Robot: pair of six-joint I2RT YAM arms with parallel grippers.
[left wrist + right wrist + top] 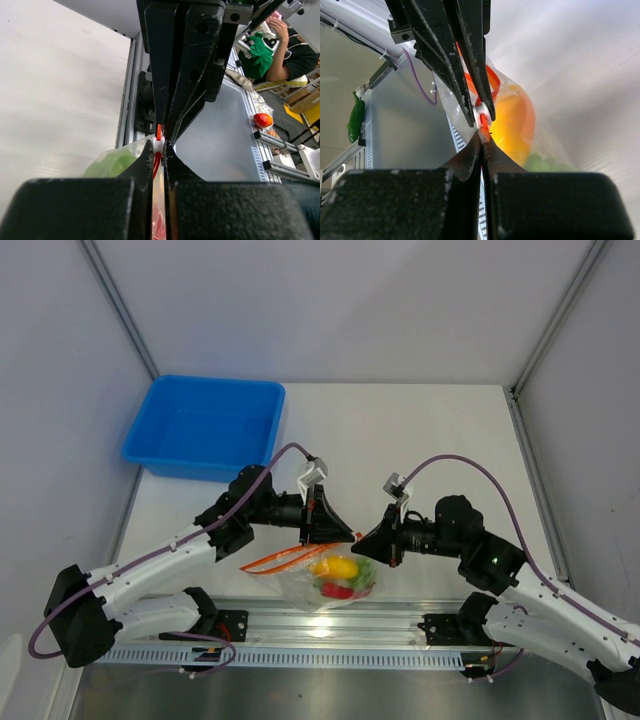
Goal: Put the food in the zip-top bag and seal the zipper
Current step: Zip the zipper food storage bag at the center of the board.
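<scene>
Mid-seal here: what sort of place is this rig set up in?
Probably a robotics lab cell: white panels on aluminium posts enclose the table, an extrusion rail edges it, and a person sits beyond.

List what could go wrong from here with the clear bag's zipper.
1. The left gripper and right gripper pinch the thin red-orange zipper strip at almost one spot, tips nearly touching; they may collide.
2. Left of the pinch the strip seems split into two lines, so the small clear plastic bag looks partly open; the yellow-orange toy food piece could slip out if it tilts.
3. The bag hangs in the air near the table's near edge; a tug might pull it from the grippers.
</scene>
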